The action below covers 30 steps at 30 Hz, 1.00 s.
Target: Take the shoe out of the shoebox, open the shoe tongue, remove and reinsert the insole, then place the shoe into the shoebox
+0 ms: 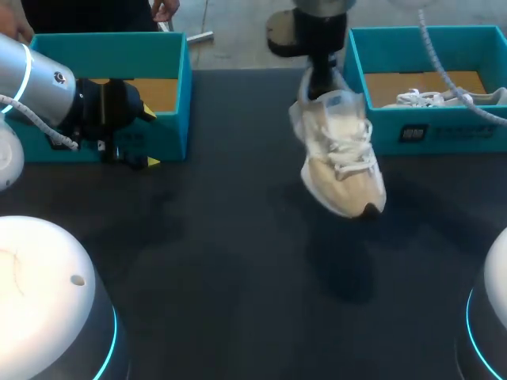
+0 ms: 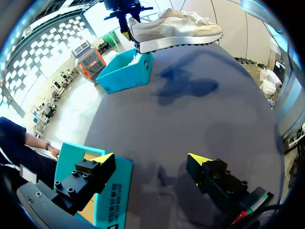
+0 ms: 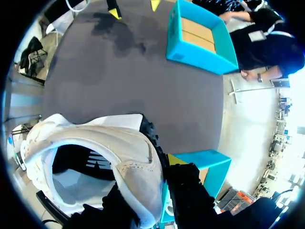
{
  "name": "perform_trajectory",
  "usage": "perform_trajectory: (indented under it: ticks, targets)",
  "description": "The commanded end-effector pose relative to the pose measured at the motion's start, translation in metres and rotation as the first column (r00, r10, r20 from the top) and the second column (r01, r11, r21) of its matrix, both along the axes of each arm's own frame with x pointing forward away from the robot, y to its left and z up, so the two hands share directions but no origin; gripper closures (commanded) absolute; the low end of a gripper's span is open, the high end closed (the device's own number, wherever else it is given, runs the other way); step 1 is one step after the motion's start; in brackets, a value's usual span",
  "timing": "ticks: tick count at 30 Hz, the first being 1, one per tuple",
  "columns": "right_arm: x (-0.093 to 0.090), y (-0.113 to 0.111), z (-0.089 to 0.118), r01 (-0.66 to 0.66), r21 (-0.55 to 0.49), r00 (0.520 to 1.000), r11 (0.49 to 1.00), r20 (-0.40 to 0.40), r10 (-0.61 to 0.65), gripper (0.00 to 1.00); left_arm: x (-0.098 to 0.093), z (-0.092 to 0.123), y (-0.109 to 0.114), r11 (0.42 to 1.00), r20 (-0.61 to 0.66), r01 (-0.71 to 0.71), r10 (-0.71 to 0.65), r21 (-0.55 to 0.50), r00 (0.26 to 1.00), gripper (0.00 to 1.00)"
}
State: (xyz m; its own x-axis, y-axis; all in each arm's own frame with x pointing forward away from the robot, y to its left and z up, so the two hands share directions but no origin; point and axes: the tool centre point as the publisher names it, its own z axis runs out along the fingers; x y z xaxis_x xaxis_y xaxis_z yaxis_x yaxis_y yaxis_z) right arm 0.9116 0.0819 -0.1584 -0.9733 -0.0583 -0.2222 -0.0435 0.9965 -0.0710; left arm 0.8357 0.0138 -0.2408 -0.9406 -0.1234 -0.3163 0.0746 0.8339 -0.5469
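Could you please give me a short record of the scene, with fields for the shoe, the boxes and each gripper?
shoe: white and beige lace-up sneaker, held in the air above the dark table
right gripper: shut on the sneaker's heel
left gripper: open, empty, next to the left turquoise cardboard shoebox
right turquoise cardboard shoebox: holds another pale laced shoe

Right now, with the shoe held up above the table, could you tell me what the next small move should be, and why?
Probably lower the shoe onto the table near the middle. The right gripper holds it by the heel, hanging clear of the surface beside the shoebox, while the left gripper is open and far off; opening the tongue likely needs a rested shoe.
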Motion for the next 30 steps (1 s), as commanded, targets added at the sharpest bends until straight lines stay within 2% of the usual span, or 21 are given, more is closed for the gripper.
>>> perform_trajectory:
  ticks: [1,17,22,25,27,30]
  targets:
    - [0.013,-0.035,0.007,-0.008,0.055,1.0,0.998,-0.027,0.01,1.0,0.0,0.0,0.0,1.0,0.0,-0.001,0.001,0.004,1.0,0.0]
    - [0.07,-0.121,0.019,0.024,0.013,0.997,1.0,-0.076,-0.023,1.0,0.0,0.0,0.0,1.0,0.0,-0.001,0.001,0.004,1.0,0.0]
    - [0.084,-0.14,0.024,0.035,0.01,0.996,0.999,-0.079,-0.034,1.0,0.0,0.0,0.0,1.0,0.0,-0.001,0.001,0.004,1.0,0.0]
    - [0.092,-0.154,0.021,0.018,0.048,0.996,0.999,-0.09,-0.014,1.0,0.0,0.0,0.0,1.0,0.0,-0.001,0.001,0.004,1.0,0.0]
    - [0.094,-0.162,0.018,0.062,0.058,0.994,0.996,-0.093,-0.057,1.0,0.0,0.0,0.0,1.0,0.0,-0.001,0.001,0.004,1.0,0.0]
    - [0.094,-0.162,0.018,0.062,0.058,0.994,0.996,-0.093,-0.057,1.0,0.0,0.0,0.0,1.0,0.0,-0.001,0.001,0.004,1.0,0.0]
